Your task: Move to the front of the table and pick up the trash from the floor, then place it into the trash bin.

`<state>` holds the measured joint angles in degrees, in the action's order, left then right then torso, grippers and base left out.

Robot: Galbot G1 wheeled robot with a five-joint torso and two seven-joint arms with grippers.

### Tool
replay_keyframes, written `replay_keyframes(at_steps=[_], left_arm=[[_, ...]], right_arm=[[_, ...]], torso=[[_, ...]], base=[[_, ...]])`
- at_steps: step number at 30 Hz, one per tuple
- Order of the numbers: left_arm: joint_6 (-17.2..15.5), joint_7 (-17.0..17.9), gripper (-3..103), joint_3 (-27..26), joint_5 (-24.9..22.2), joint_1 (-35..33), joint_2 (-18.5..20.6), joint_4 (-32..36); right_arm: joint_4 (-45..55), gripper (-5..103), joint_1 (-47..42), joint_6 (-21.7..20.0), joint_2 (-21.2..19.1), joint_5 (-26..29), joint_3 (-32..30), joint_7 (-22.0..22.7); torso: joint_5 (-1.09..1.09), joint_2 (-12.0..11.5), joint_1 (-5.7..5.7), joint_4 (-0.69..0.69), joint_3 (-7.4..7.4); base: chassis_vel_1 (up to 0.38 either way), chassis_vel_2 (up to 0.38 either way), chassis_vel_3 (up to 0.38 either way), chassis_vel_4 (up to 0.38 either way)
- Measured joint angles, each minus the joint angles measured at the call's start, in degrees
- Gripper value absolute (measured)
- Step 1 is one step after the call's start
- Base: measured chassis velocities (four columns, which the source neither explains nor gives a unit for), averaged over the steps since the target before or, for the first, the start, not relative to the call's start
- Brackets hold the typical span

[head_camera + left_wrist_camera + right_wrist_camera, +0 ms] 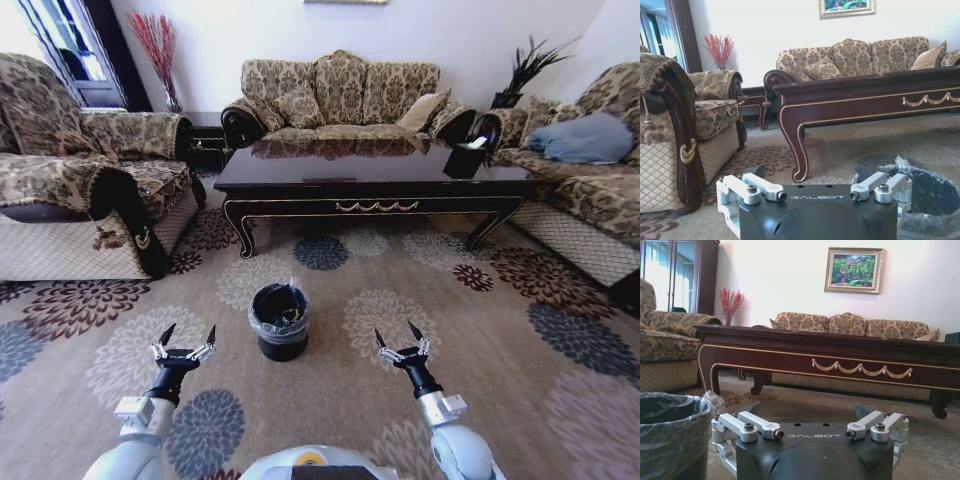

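- Trash bin [279, 321]: small round black bucket with a crinkled clear liner folded over its rim, standing upright on the carpet [500, 340] in front of the desk and between the two arms. Something dark lies inside; from the head view I cannot tell what it is.
- Trash: no loose litter visible on the open carpet around the bin or along the desk front. Judgement: pickup looks largely done, or the remaining pieces lie outside these views.
- Left pincer [184, 338]: low above the carpet just left of the bin, fingers apart, holding nothing.
- Right pincer [402, 336]: same height on the bin's other side, a little farther off, fingers apart, also holding nothing.
- Desk [370, 185]: long, low, glossy near-black wood, gold swag ornament on the front apron, curved carved legs. The robot faces its long side, so the approach step appears complete.
- Surroundings: patterned fabric sofa [345, 95] behind the desk, matching armchair [90, 190] at left; flat-pile carpet with large floral medallions.
- Remaining, as judged: confirm the floor is clear; nothing in hand to deposit.
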<state>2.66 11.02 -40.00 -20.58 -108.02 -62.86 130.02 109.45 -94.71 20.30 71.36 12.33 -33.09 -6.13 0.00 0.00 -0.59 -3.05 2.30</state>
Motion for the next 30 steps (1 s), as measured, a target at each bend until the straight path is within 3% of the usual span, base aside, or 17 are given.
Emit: replay_keyframes(at_steps=[30], left_arm=[[0.0,0.0,100,0.0,0.0,0.0,0.0,0.0]], right_arm=[[0.0,100,0.0,0.0,0.0,0.0,0.0,0.0]], torso=[[0.0,0.0,0.0,0.0,0.0]], base=[[0.125,-0.128,-0.128,0.133]])
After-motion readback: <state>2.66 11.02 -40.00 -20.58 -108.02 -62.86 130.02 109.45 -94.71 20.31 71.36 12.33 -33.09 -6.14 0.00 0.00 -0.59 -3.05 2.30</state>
